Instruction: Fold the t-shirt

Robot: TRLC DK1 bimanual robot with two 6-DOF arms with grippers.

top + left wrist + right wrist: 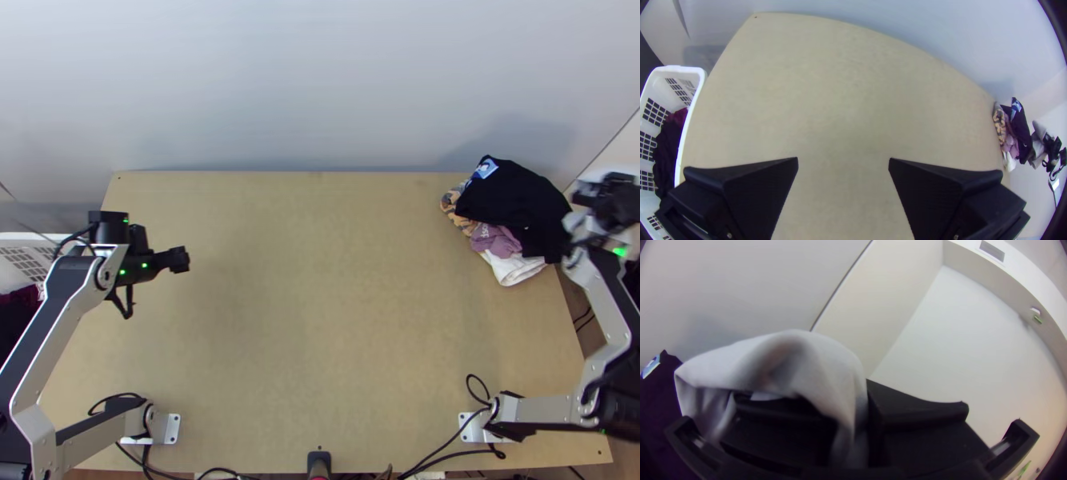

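Top view: bright, diffuse light lies evenly over the counter (336, 320), with a soft, dim patch beside the left hand (181, 259). A faint shadow falls on the wall (320, 80) behind the clothes (524, 196). The right hand (608, 196) is blurred; green lamps (145, 266) glow on the arms. Left wrist view: the counter's far edge bows under fisheye distortion; corners darken. Right wrist view: soft shading models the pale cloth (831, 360); a warm tint brightens the lower right.

Silver-grey links with black joints
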